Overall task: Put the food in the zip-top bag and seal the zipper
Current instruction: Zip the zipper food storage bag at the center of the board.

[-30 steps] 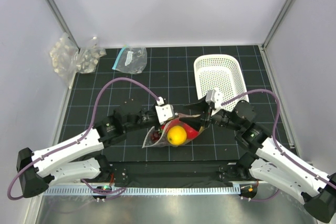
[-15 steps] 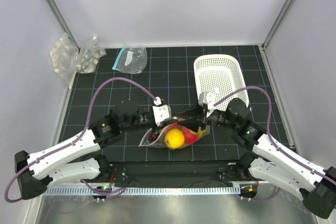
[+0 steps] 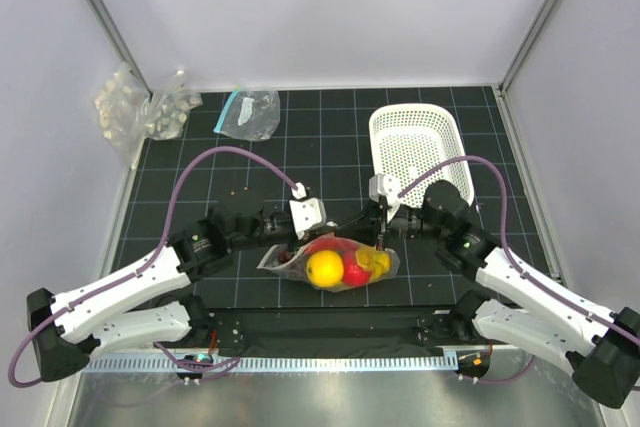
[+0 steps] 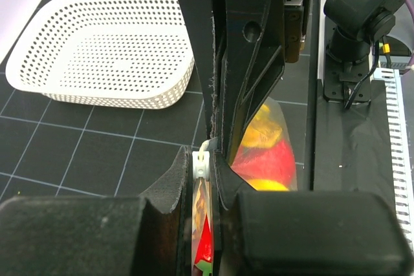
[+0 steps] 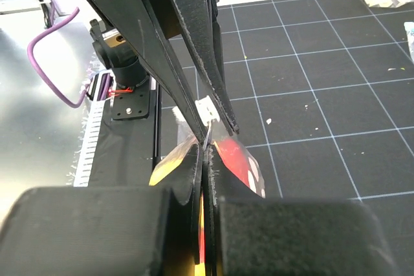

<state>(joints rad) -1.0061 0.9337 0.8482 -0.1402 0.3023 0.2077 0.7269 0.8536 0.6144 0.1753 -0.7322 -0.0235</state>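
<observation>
Packs of bumpy clear plastic (image 3: 125, 112) sit in the far-left corner, at the edge of the black gridded mat (image 3: 330, 147). Just to their right lies a clear bag with a teal strip (image 3: 248, 112), flat on the mat and well apart from both arms.

Left gripper (image 3: 308, 237) reaches in from the left, well above the mat's near middle. In the left wrist view its fingers (image 4: 173, 182) are clenched on the pale zipper (image 4: 202, 161) at the mouth edge of the zip-top bag (image 3: 335, 262). The strip stands upright in the narrow gap between the pads.

Bag hangs above the mat between the two grippers, and its mouth edge runs between them. Food is inside it:
- round yellow fruit (image 3: 325, 269) at the front
- round red fruit (image 3: 354, 272) touching it on the right
- lumpy yellow piece (image 3: 378, 261) at the right end
- a dark piece (image 3: 288, 257) at the left end, too small to name

Whether the zipper is pressed closed along its whole length cannot be told from these views.

Right gripper (image 3: 380, 244) comes in from the right and meets the bag's top edge. In the right wrist view its jaws are pressed fully together, with only the thin film of the bag rim (image 5: 206, 139) between them. Red and yellow show through the plastic on either side of the fingers.

White basket (image 3: 420, 152) stands on the mat beyond the right gripper, near but not touching it.
</observation>
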